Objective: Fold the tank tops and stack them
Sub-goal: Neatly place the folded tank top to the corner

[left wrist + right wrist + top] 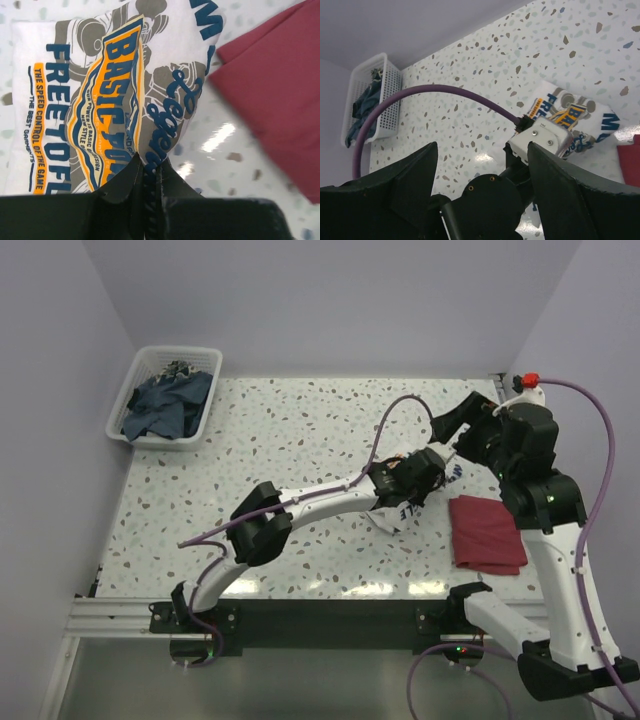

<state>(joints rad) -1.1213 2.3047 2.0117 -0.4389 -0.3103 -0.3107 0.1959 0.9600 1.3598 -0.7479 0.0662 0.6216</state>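
At the far left corner of the table (300, 420) I saw the white basket (128, 400), which held crumpled dark blue cloth (165, 405). Right of the middle, my left gripper (150, 172) was pinched nearly closed on an edge of the white tank top (100, 90). That top lay bunched on the table with its blue-orange print facing up. Just beside it, near the right edge, the dark red tank top (487, 533) lay folded flat. My right gripper (481, 150) hung above the white top with its jaws spread wide, gripping nothing.
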